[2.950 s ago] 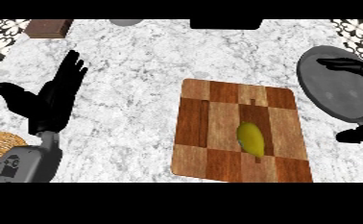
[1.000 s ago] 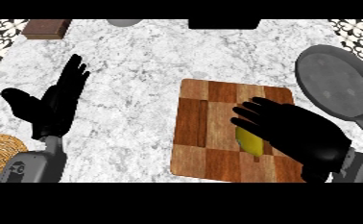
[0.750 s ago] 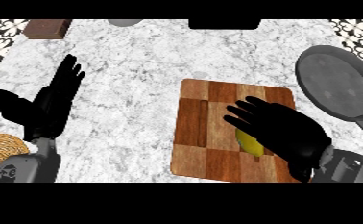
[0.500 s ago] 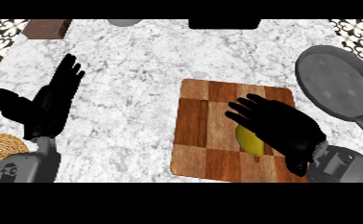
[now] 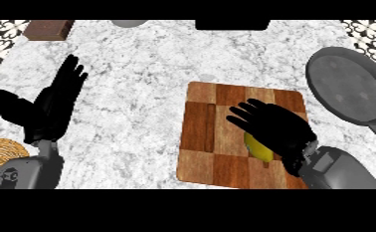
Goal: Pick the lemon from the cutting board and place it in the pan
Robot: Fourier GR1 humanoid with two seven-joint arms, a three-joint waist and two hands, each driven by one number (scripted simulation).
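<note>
Over the last second the right hand has settled lower over the lemon, which still lies on the board, so the grasp looks close but not made. The hand covers only part of the lemon, palm down, its fingers spread and only slightly bent, holding nothing yet. The pan waits just right of the board. The left hand rests open at the view's left, fingers up.

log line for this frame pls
phase: reach | right hand open over lemon on cutting board | left hand open, resting at left | pan empty
</note>
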